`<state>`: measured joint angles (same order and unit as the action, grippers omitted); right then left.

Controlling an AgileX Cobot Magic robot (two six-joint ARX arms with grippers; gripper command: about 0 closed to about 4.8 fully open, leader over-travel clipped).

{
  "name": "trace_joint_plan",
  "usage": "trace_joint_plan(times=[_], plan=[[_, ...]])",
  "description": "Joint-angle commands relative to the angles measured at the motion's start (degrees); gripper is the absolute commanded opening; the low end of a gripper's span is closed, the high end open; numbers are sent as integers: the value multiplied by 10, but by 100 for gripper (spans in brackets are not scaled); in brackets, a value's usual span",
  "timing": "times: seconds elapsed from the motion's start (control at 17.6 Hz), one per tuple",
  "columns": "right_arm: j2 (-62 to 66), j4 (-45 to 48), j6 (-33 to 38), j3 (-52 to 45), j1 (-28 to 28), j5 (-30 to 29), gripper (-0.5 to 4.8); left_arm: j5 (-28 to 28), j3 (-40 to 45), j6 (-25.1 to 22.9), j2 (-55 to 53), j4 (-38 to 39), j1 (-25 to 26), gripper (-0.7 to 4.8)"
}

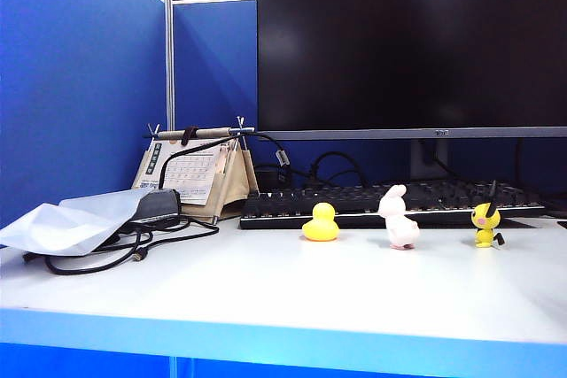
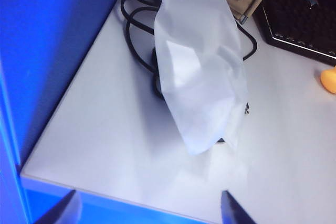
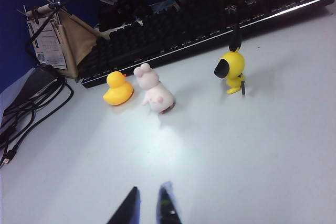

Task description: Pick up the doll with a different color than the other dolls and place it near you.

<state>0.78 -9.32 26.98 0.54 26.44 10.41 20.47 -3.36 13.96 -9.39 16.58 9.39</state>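
Careful: your right claw (image 3: 148, 205) hangs nearly closed, left claw (image 2: 149, 208) wide; the pink rabbit (image 3: 154, 94) stands just beside the duck (image 3: 117, 88), so reaching unopened could topple both

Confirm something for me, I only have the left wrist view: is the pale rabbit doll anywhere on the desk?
Observer: Yes. The small pale pink-white rabbit figurine stands upright in front of the black keyboard, between the yellow rubber duck and the yellow black-eared figure.
Operator: Right end effector on it?
Observer: No. The right end effector is shut, empty, over bare desk short of the rabbit.
Operator: Anything touching the rabbit?
Observer: No, the duck stands close beside it but apart.
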Motion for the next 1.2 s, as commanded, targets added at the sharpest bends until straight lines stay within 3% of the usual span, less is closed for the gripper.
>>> trace_joint_plan(times=[0.06, 0.17, 0.57, 0.74, 0.91, 1.02, 1.2], plan=[[0, 4, -5, -2, 0, 12, 53, 2, -2, -1, -1, -7, 0, 350], [0, 4, -5, -2, 0, 38, 53, 2, -2, -1, -1, -7, 0, 350], [1, -1, -5, -2, 0, 36, 55, 2, -2, -1, -1, -7, 0, 350], [10, -10, -49, -2, 1, -15, 130, 2, -2, -1, -1, -7, 0, 350], [45, -7, -106, -2, 1, -56, 143, 2, -2, -1, -1, -7, 0, 350], [78, 35, -109, -2, 1, -75, 239, 2, -2, -1, -1, -7, 0, 350], [140, 149, -98, 3, 1, -91, 253, 2, -2, -1, -1, -7, 0, 350]])
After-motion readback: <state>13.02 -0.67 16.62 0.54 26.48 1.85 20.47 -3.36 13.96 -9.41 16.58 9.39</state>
